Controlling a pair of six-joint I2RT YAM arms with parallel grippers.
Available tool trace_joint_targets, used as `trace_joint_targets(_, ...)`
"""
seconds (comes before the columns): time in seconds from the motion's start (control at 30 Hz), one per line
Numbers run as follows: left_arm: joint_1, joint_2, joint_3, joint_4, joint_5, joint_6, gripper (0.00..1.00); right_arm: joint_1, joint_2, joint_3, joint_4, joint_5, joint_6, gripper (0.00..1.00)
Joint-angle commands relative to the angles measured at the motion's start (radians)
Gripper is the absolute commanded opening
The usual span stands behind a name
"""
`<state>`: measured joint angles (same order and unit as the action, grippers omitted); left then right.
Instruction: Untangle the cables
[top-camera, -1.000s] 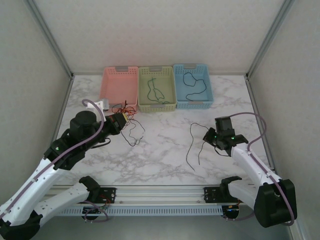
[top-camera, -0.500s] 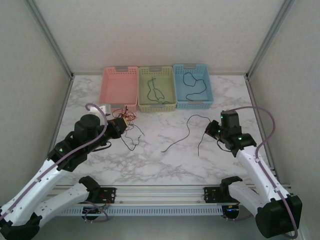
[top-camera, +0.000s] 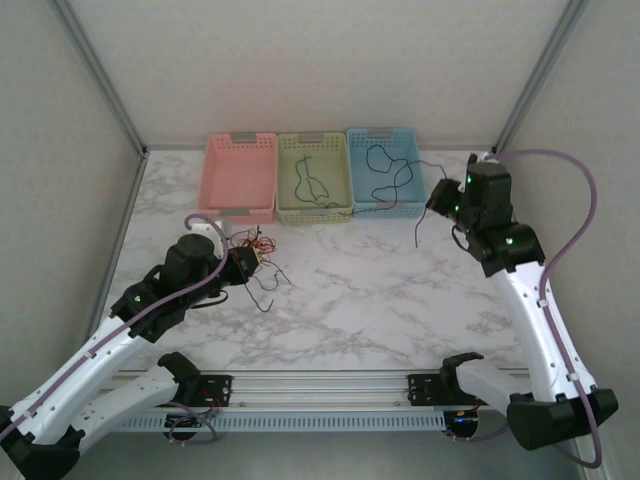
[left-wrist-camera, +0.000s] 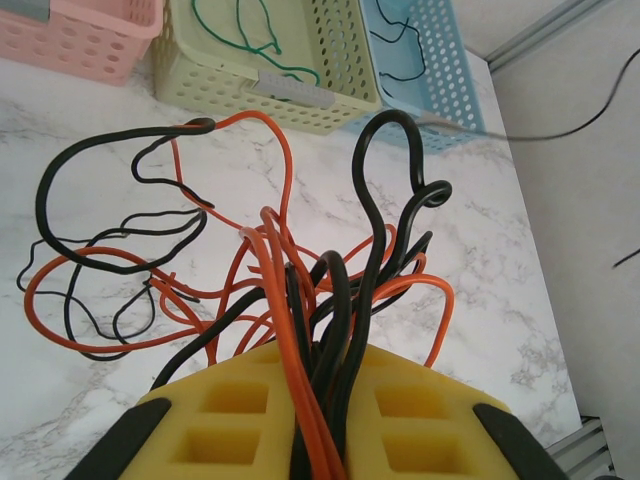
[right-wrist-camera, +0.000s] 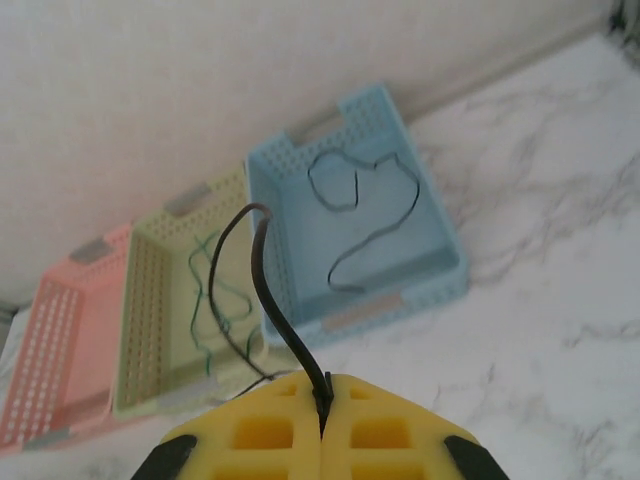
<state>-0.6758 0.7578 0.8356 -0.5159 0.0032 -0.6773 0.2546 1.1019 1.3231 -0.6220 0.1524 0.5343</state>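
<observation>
The cables (top-camera: 258, 247) are about halfway sorted, by my reckoning. A knot of black and red-orange strands hangs above the tabletop (top-camera: 360, 300) left of centre, just in front of the pink basket (top-camera: 238, 170). The left arm's jaws are pressed together on a bundle of those strands, and the loose loops fan out beyond the yellow pads.

Over on the right, the right arm's jaws are shut tight on a single black cable (right-wrist-camera: 265, 295). It is lifted clear of the knot and hangs just by the near right corner of the blue basket (top-camera: 386, 211). Another black cable (right-wrist-camera: 380, 235) already lies inside that basket, and a green one (top-camera: 310, 185) lies in the yellow-green basket (top-camera: 314, 214) beside it.

So the step in hand looks like delivering a freed black strand. The next move would call for carrying it over the blue rim and letting go, so that the dangling tail drops inside rather than draping over the wall. The left grip should meanwhile hold the knot up.

The tabletop is white marble-patterned and smooth. Pale textured walls (top-camera: 320, 60) close in three sides, with slanted metal posts (top-camera: 100, 75) at the corners and a rail (top-camera: 320, 400) along the near edge.
</observation>
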Motion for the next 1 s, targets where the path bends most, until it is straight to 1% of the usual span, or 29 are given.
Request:
trace_joint_targets(0.0, 0.010, -0.001, -0.012, 0.023, 0.024, -0.007, 0.00, -0.008, 0.084, 0.127, -0.010, 0.149, -0.048, 0.00)
trace_joint_targets(0.3, 0.012, 0.002, -0.027, 0.026, 0.039, 0.001, 0.00, -0.031, 0.329, 0.332, 0.049, 0.394, -0.080, 0.00)
trace_joint_targets(0.43, 0.012, -0.001, -0.033, 0.020, 0.040, 0.010, 0.00, -0.053, 0.416, 0.376, 0.099, 0.400, -0.088, 0.00)
trace_joint_targets(0.53, 0.013, 0.001, -0.041, 0.025, 0.039, 0.016, 0.00, -0.058, 0.503, 0.431, 0.099, 0.413, -0.087, 0.00)
trace_joint_targets(0.63, 0.016, 0.005, -0.047, 0.035, 0.046, 0.015, 0.00, -0.060, 0.593, 0.476, 0.115, 0.384, -0.081, 0.00)
trace_joint_targets(0.73, 0.018, 0.011, -0.048, 0.043, 0.054, 0.015, 0.00, -0.059, 0.713, 0.565, 0.090, 0.356, -0.050, 0.00)
trace_joint_targets(0.87, 0.018, 0.012, -0.054, 0.046, 0.058, 0.013, 0.00, -0.057, 0.862, 0.686, 0.030, 0.247, 0.005, 0.00)
trace_joint_targets(0.97, 0.021, 0.009, -0.069, 0.054, 0.063, 0.005, 0.00, -0.057, 0.956, 0.749, -0.017, 0.186, 0.050, 0.00)
